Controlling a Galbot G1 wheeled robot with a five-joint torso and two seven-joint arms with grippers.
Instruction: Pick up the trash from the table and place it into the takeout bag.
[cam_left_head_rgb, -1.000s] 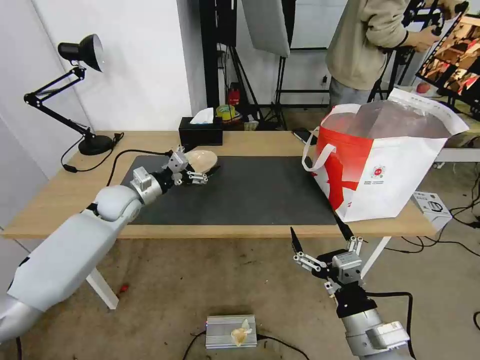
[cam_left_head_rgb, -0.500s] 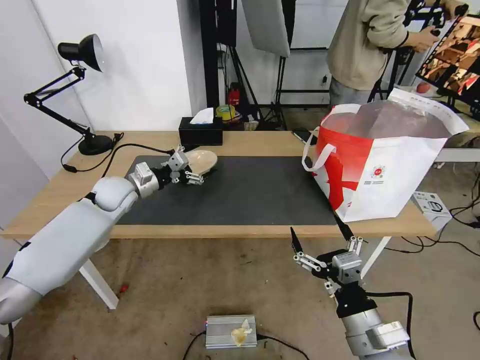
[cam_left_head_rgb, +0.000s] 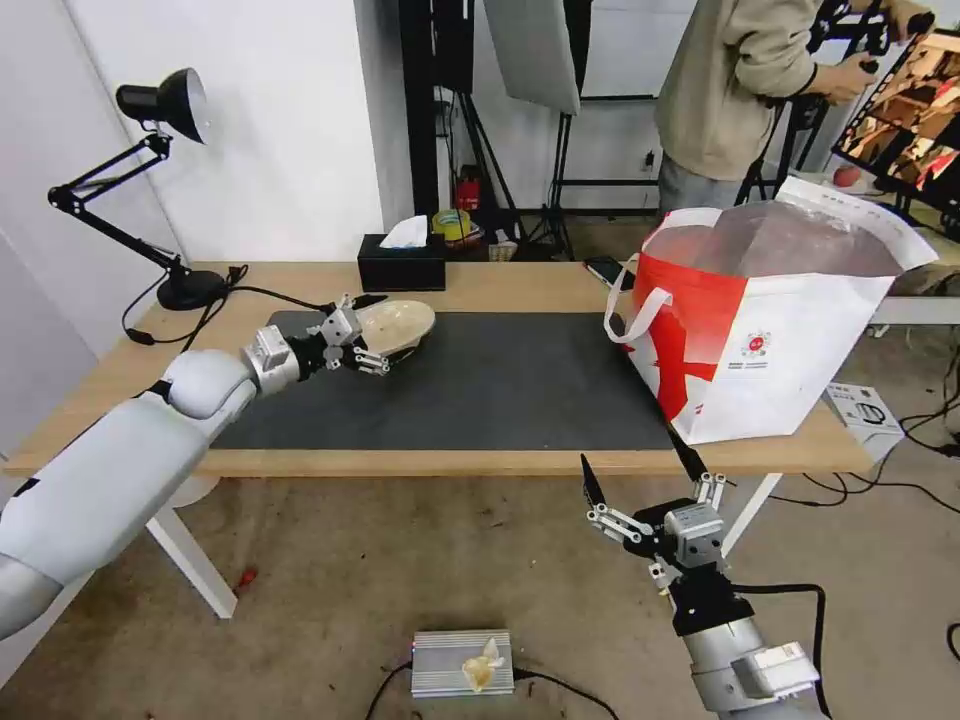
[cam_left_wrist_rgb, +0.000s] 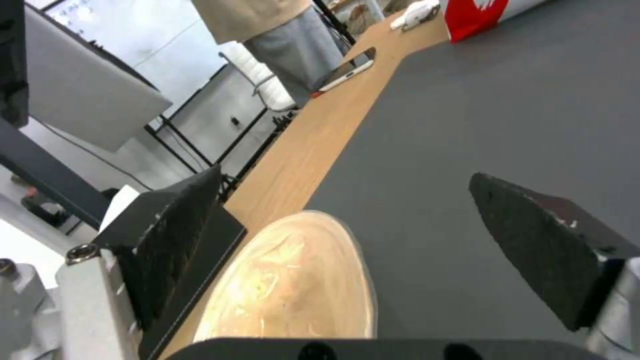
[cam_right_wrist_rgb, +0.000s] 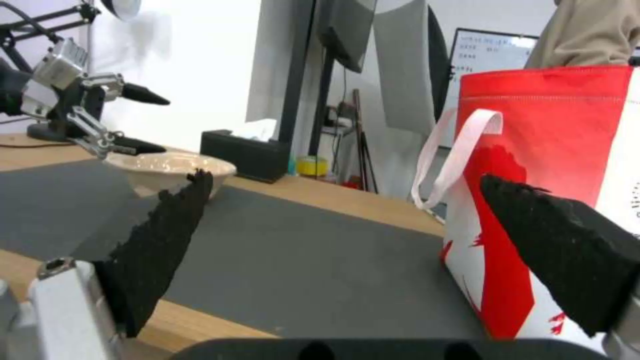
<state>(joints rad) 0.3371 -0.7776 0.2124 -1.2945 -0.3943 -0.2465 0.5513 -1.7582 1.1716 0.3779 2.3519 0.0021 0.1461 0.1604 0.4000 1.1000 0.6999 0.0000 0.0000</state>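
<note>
Looks mostly done: only the shallow beige bowl (cam_left_head_rgb: 397, 325) remains on the table (cam_left_head_rgb: 520, 285), my left gripper (cam_left_head_rgb: 372, 330) wide around its rim; takeout bag (cam_left_head_rgb: 770, 330) waits at 3 o'clock; right gripper (cam_left_head_rgb: 640, 475) idles wide below.

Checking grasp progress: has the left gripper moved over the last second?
Yes. The left gripper has drawn back leftward from the black tissue box, open around the shallow beige bowl.

A white wall (cam_left_head_rgb: 290, 130) rises behind the bench, a black desk lamp (cam_left_head_rgb: 160, 105) before it. Bare concrete floor (cam_left_head_rgb: 400, 570) lies below, carrying a silver metal box (cam_left_head_rgb: 462, 663) and black cables (cam_left_head_rgb: 900, 485).
</note>
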